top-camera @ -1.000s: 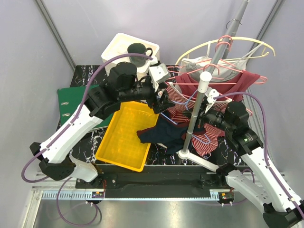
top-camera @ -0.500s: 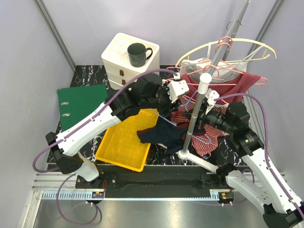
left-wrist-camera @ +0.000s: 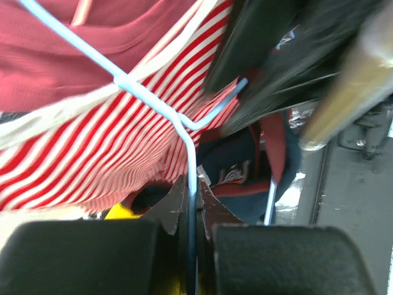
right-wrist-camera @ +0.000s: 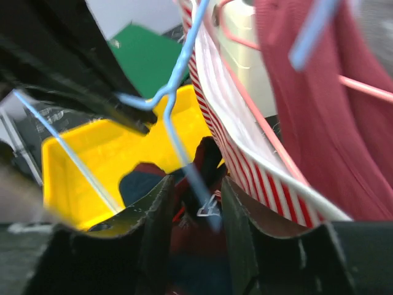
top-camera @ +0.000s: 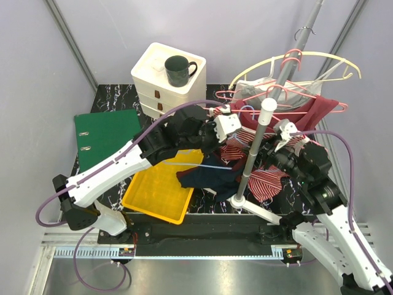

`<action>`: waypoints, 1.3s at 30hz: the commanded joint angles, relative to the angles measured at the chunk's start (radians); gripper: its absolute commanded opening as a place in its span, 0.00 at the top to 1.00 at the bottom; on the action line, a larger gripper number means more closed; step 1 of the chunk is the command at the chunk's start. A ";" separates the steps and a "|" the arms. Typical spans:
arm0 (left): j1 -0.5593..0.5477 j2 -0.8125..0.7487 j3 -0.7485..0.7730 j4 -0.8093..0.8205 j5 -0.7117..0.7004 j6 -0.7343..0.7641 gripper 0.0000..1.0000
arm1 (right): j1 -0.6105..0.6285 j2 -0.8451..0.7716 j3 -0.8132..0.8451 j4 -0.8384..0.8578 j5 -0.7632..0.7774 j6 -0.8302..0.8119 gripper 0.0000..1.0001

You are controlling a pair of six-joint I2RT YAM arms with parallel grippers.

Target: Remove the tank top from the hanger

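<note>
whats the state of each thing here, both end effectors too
left end effector, shut on blue hanger
right end effector, open
striped tank top, hanging on pink hanger
navy garment, crumpled, partly in yellow bin
mug, upright on white drawers
green binder, closed, lying flat

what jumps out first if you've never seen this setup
Most striking is the red-and-white striped tank top filling the left wrist view, with the left gripper pinched shut on the light blue wire hanger in front of it. In the top view, the yellow tray glows at centre-left, with a dark navy garment spilling over its right edge.
</note>
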 commanded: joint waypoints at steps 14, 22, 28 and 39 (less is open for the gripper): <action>0.035 -0.115 -0.051 0.120 0.172 -0.059 1.00 | 0.005 -0.146 0.000 -0.002 0.186 0.270 0.22; 0.037 -0.095 -0.058 0.097 0.334 -0.121 1.00 | 0.004 -0.172 0.032 -0.045 0.270 0.316 0.23; 0.037 -0.072 -0.064 0.048 0.428 -0.133 1.00 | 0.004 -0.174 0.086 -0.056 0.361 0.402 0.33; 0.039 -0.016 0.004 0.000 0.439 -0.162 1.00 | 0.005 -0.060 0.182 0.021 0.235 0.439 0.46</action>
